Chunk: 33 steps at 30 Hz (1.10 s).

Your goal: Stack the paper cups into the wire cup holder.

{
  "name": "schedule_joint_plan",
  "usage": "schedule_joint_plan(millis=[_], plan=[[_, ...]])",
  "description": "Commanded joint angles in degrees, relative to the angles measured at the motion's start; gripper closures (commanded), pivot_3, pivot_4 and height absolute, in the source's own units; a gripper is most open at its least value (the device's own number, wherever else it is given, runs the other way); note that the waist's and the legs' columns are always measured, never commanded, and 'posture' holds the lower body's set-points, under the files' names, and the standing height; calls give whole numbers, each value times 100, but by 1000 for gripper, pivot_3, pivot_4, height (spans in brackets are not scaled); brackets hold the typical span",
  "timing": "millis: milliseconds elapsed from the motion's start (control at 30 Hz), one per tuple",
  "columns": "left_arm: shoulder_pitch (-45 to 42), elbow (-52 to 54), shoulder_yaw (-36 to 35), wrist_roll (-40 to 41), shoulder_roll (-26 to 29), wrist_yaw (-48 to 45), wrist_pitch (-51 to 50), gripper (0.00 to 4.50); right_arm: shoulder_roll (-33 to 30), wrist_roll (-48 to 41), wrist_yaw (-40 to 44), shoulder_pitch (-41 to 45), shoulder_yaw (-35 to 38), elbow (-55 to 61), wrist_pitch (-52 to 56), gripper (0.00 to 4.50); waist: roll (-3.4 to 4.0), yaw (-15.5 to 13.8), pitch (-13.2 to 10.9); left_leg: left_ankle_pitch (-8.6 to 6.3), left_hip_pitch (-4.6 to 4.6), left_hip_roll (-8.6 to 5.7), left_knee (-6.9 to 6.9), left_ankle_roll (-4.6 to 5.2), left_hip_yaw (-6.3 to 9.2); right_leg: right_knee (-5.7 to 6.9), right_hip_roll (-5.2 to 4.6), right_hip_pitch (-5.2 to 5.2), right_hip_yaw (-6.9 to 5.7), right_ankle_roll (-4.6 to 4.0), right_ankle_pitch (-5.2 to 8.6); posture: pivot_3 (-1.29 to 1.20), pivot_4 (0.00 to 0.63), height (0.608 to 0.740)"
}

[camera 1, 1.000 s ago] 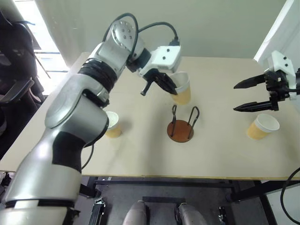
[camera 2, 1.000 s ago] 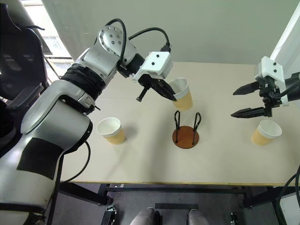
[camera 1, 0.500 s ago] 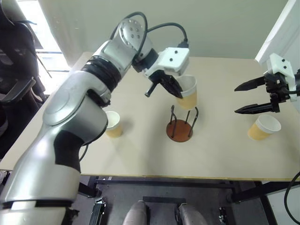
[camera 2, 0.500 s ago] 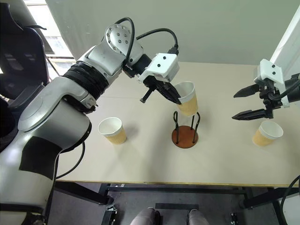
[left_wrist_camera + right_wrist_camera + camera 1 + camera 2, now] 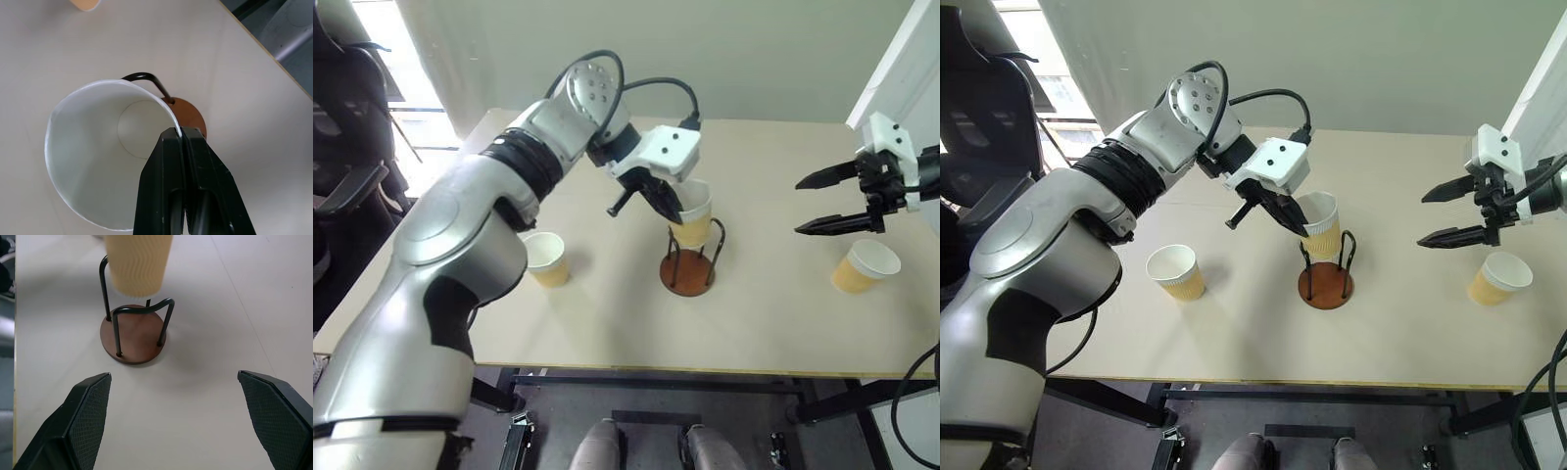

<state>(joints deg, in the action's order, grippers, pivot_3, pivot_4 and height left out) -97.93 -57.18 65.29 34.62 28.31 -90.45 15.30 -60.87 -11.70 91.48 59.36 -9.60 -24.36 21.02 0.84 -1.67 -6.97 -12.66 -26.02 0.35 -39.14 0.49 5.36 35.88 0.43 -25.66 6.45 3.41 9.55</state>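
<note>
My left gripper pinches a cup's rim above the holder; my right gripper gapes wide, empty. No writing is legible.

The paper cups are yellow-orange with white insides, the wire cup holder rusty-brown with dark wires, the desk pale beige.

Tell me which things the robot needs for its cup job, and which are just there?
Needed:
held cup, pinched by the left gripper above the holder
wire cup holder
left cup standing on the table
right cup standing on the table

Just there:
table
right gripper, open, holding nothing
</note>
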Motion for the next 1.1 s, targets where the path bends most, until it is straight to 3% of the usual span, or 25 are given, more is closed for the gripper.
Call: schedule_joint_plan(millis=[33, 1100], plan=[[-26, 105, -4, 172, 16, -205, -13, 4478, -2, -112, -20, 328, 345, -191, 169, 214, 0, -2, 0, 0, 0, -1, 0, 0, -1, 0, 0, 0, -1, 0, 0, 0, 150, 740], [101, -459, 335, -464, -288, -205, 900, 4478, -62, -101, -127, 363, 631, -146, 354, 214, 0, -2, 0, -1, 0, -2, 6, 0, 1, -1, -3, -1, -2, -1, 1, 0, 150, 740]])
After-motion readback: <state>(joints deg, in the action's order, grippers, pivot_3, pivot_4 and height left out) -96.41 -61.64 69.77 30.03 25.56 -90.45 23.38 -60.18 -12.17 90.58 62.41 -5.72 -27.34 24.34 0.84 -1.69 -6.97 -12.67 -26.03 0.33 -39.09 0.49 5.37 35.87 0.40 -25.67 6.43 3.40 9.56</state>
